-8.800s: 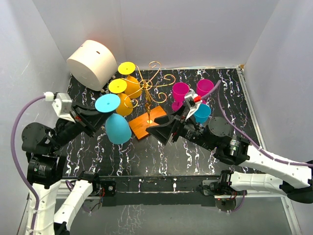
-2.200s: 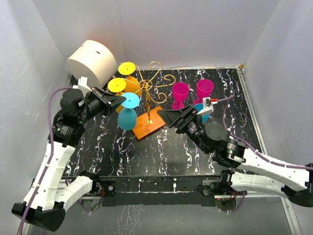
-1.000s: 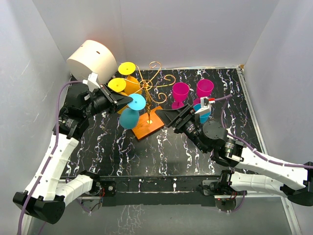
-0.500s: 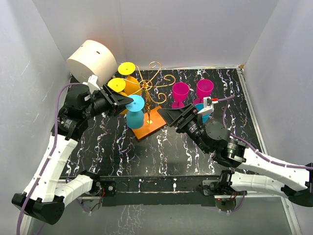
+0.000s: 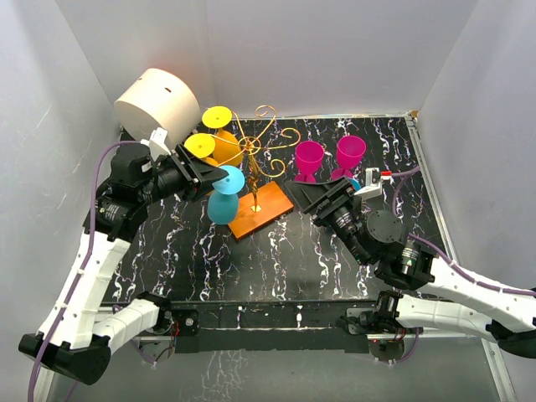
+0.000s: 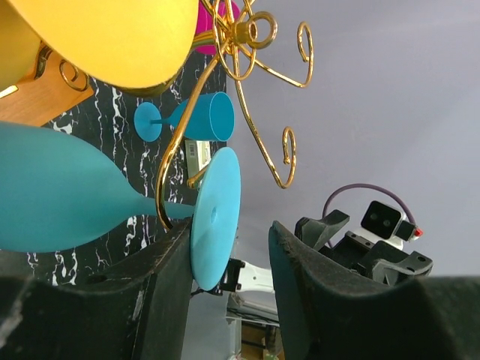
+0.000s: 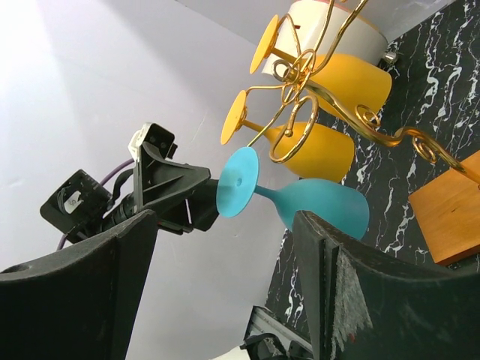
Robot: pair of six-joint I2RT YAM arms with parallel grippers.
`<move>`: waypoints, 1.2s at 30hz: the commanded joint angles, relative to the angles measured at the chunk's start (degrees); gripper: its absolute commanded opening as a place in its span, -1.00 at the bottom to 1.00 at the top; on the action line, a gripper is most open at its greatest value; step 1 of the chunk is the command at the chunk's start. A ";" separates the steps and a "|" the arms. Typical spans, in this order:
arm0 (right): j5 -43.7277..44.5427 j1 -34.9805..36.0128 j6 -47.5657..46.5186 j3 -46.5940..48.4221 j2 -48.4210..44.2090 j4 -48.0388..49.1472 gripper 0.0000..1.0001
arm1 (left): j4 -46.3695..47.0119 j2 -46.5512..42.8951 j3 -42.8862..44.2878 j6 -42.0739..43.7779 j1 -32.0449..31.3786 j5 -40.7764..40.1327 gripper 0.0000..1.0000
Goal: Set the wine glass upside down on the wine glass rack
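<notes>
The blue wine glass (image 5: 223, 205) hangs upside down, its stem in a curl of the gold wire rack (image 5: 261, 136), above the rack's orange-brown base (image 5: 260, 211). My left gripper (image 5: 213, 173) is open around the glass's foot (image 6: 216, 214). The foot lies against one finger (image 6: 150, 300), with a wide gap to the other. The stem sits in the gold hook (image 6: 166, 184). My right gripper (image 5: 296, 190) is open and empty, just right of the base. It looks at the hanging glass (image 7: 319, 204) and the rack (image 7: 315, 94).
Two yellow glasses (image 5: 203, 146) hang on the rack's left side. Two pink glasses (image 5: 309, 157) stand right of the rack. Another blue glass (image 6: 193, 118) stands upright on the black marbled table (image 5: 251, 260). A white cylinder (image 5: 157, 107) lies at the back left corner.
The left gripper carried the blue glass right onto the rack's arm, and the bowl now hangs down and left. The right gripper drew back to the right.
</notes>
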 commanded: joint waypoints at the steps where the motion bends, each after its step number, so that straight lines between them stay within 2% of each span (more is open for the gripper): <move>1: 1.84 0.08 0.48 0.43 -0.80 0.44 0.42 | -6.20 -0.06 1.58 2.72 -0.20 3.27 -0.15; 7: 1.85 0.05 1.34 0.04 -0.70 0.44 0.42 | -2.09 -1.40 -1.29 0.17 -0.20 8.06 -0.11; 16: 2.68 0.03 1.66 -0.41 -0.92 0.32 0.41 | -3.55 -2.51 -2.44 0.00 -0.20 9.67 -0.09; 20: 4.02 0.06 0.94 0.07 -0.92 -2.30 0.42 | -2.99 -2.73 -2.43 1.50 -0.20 11.64 0.00; 23: 6.83 0.07 0.83 1.01 -1.46 -8.17 0.41 | -2.41 -4.11 -1.86 6.37 -0.20 14.66 0.11; 27: 11.79 0.07 1.44 2.27 -3.51 -19.24 0.42 | -4.86 -9.01 -2.62 12.75 -0.20 12.41 0.25; 32: 18.74 0.07 2.73 6.23 -5.26 -35.66 0.40 | -5.70 -12.92 -2.01 20.50 -0.20 10.38 0.27; 36: 25.15 0.06 3.96 13.91 -2.65 -51.33 0.39 | -8.72 -13.95 1.32 27.51 -0.20 4.20 0.27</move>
